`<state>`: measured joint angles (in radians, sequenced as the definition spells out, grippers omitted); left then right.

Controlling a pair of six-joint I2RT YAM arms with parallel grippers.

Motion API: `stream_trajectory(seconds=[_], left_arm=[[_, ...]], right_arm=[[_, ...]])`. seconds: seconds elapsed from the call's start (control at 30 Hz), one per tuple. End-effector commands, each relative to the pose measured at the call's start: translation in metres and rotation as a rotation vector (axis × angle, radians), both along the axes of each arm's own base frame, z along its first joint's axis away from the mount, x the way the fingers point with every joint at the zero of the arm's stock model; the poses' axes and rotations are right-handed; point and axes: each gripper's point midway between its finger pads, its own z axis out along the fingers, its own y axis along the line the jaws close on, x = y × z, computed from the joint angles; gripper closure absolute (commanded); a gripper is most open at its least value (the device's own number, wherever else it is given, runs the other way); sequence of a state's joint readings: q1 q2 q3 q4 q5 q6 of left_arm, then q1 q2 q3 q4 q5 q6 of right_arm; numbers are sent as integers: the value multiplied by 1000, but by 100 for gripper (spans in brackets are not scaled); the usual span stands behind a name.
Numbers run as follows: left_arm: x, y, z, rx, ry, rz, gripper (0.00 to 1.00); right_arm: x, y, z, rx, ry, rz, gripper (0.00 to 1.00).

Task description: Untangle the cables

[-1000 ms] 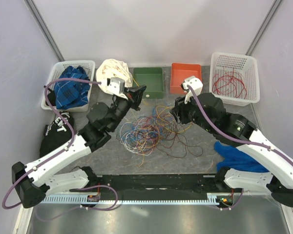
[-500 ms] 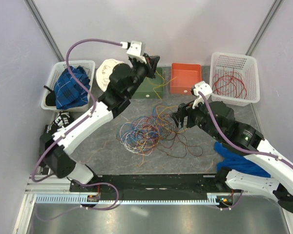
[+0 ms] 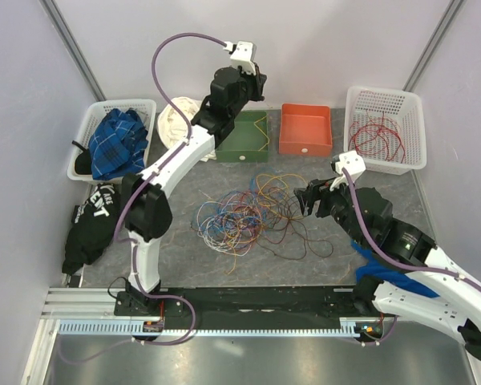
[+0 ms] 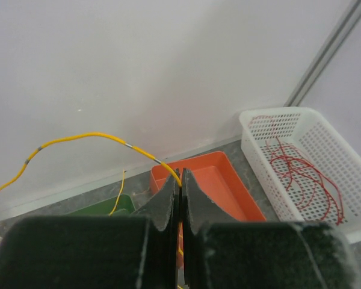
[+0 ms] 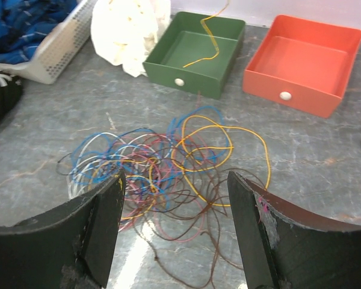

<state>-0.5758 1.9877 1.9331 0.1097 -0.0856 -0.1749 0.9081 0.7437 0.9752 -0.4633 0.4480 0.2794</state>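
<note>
Left claw pinches a yellow wire high above the green tray, probably to drop it in. Right claw hangs wide open over the cables heaped before that tray.

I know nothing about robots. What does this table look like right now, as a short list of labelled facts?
Left hand: shut on a yellow wire, raised above the green tray
Yellow wire: hangs down into the green tray
Right hand: open, low beside the tangle
Tangle of wires: many colours, piled mid-table
Orange tray: empty
White basket: holds red wires
</note>
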Motion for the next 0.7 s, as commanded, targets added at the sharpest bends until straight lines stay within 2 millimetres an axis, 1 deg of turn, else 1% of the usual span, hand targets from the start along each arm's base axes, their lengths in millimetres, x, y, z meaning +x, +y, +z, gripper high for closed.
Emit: stream_trajectory(seconds=[0.0, 0.03, 0.07, 0.1, 0.13, 0.17, 0.23, 0.27, 0.37, 0.4, 0.57, 0.63, 0.67], left_arm=[[27, 4, 1, -17, 0, -17, 98], [36, 1, -16, -14, 26, -17, 98], [42, 4, -19, -17, 30, -17, 98], [46, 5, -17, -22, 24, -15, 98], [50, 6, -23, -29, 36, -10, 98], [58, 8, -37, -25, 56, -3, 98], [63, 3, -44, -30, 65, -24, 98], [68, 3, -55, -26, 80, -19, 98], [75, 6, -69, -18, 100, -14, 98], [77, 6, -77, -10, 109, -11, 98], [88, 23, -97, 35, 123, 33, 98], [90, 27, -106, 57, 133, 38, 98], [91, 34, -115, 67, 148, 65, 98]], right_arm=[[9, -5, 3, 20, -47, -59, 24], [10, -5, 3, 23, -48, -69, 24], [10, -4, -1, 23, -43, -66, 24], [10, -3, -3, 24, -40, -64, 24], [10, -3, -3, 28, -39, -68, 24], [11, -3, -7, 22, -33, -68, 23], [12, -5, -9, 15, -33, -83, 23], [13, -7, -11, 11, -34, -96, 23], [15, -9, -15, 5, -32, -111, 23], [15, -10, -15, 4, -34, -114, 24], [16, -11, -20, 6, -32, -126, 23], [16, -9, -23, 5, -28, -123, 23], [17, -10, -24, -1, -26, -127, 23]])
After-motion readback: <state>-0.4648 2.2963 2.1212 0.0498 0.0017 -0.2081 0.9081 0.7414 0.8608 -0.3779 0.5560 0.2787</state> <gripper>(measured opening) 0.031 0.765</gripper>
